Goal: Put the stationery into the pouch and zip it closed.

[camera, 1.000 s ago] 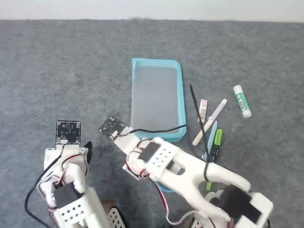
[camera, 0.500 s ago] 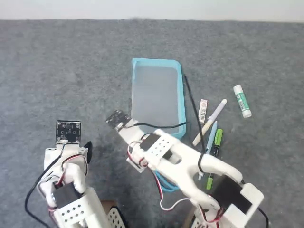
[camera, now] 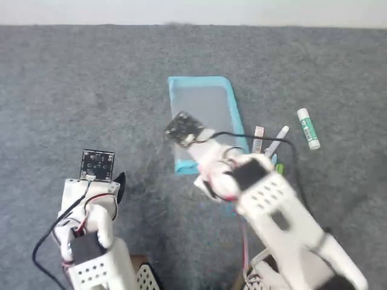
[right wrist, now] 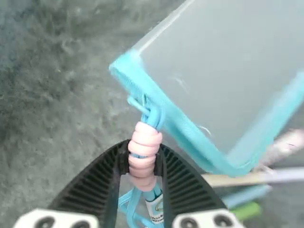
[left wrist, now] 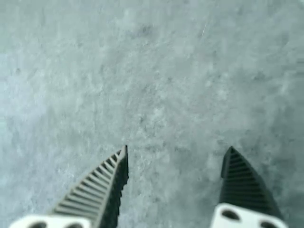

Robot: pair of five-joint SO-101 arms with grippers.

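The teal pouch [camera: 202, 109] with a translucent face lies mid-table, slightly tilted. In the right wrist view my right gripper [right wrist: 141, 156] is shut on a pink zipper pull [right wrist: 143, 147] tied by a teal cord to the corner of the pouch [right wrist: 223, 80]. The right arm [camera: 254, 181] covers the pouch's near end. To the right of the pouch lie a glue stick [camera: 308, 128], a white pen [camera: 277, 140], a small tag [camera: 259, 139] and a green marker [camera: 279, 168]. My left gripper [left wrist: 178, 154] stands open over bare grey carpet, left of the pouch.
The table is covered in grey carpet [camera: 91, 84], with free room on the left and at the back. The left arm [camera: 91, 211] sits at the near left. A black cable [camera: 266, 140] loops over the right arm near the pens.
The right arm has swung up and toward the pens with the zipper pull in its grip. The pouch has tilted. The left arm has shifted slightly to the right.
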